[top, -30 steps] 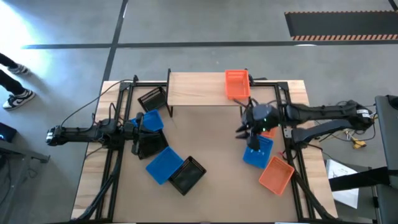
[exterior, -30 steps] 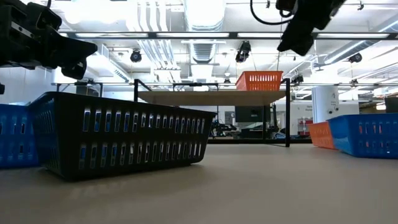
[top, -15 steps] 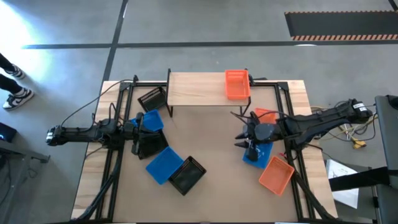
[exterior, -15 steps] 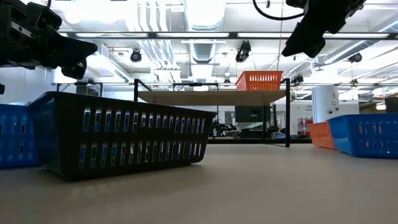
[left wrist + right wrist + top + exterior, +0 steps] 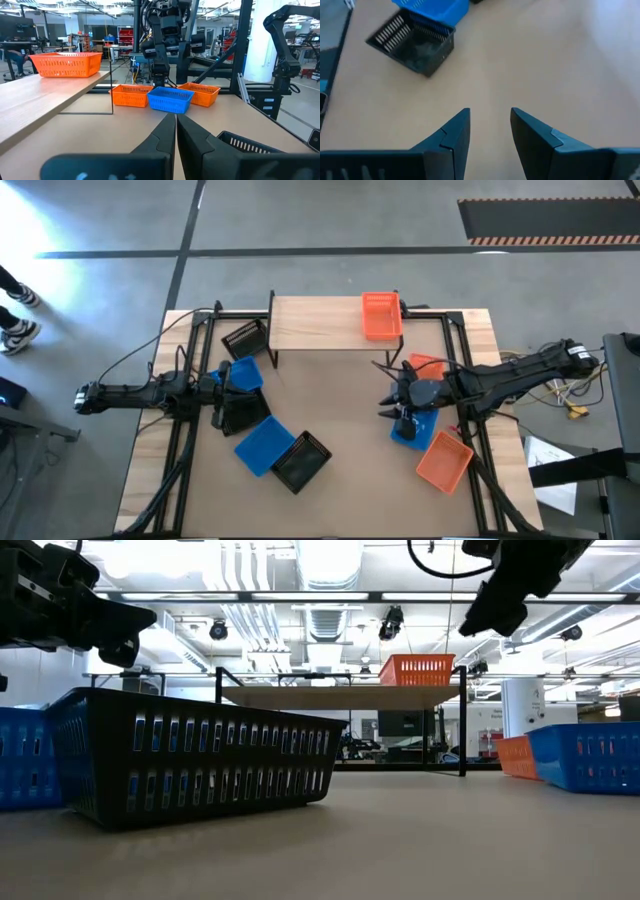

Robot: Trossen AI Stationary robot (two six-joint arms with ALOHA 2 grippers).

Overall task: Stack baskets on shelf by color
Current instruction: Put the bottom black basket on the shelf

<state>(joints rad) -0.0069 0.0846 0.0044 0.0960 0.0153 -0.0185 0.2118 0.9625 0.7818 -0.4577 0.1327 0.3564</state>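
While your right gripper point(image 5: 398, 402) hangs spread and empty over the blue basket point(image 5: 417, 427), the orange basket point(image 5: 443, 461) lies just beyond, toward the near right corner. Left gripper point(image 5: 213, 386): pressed together, idle, far across. Shelf point(image 5: 310, 326): carries one orange basket point(image 5: 380, 315).

Worktop point(image 5: 340, 470) w/ blue, black, orange baskets scattered L & R, low wood shelf point(image 5: 315, 325) at back edge, one orange basket point(image 5: 380, 315) on shelf's R end
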